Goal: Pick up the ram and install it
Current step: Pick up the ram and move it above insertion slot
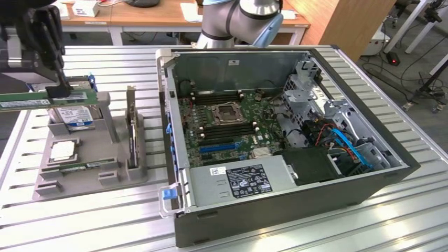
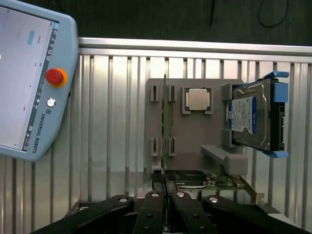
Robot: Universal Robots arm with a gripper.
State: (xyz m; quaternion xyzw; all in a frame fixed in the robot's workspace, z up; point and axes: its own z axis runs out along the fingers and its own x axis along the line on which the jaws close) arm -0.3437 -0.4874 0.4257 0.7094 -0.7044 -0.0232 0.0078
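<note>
My gripper (image 1: pixel 59 92) is shut on the ram (image 1: pixel 43 99), a long green stick held level and lifted above the grey parts holder (image 1: pixel 105 107) at the exterior view's left. In the wrist view the gripper (image 2: pixel 165 189) pinches the ram (image 2: pixel 165 122) edge-on, so it reads as a thin dark line over the grey holder (image 2: pixel 195 141). The open computer case (image 1: pixel 175 131) lies to the exterior view's right of the holder, with the motherboard (image 1: pixel 224 126) and its long memory slots (image 1: pixel 213 96) exposed.
The holder also carries a blue-labelled hard drive (image 1: pixel 73 116) (image 2: pixel 249 119), a processor chip (image 1: pixel 63 150) (image 2: pixel 197 99), a second green stick (image 1: pixel 87 166) and an upright card (image 1: pixel 131 131). A teach pendant (image 2: pixel 29 78) lies on the slatted table (image 2: pixel 112 122). The arm's base (image 1: pixel 238 21) stands behind the case.
</note>
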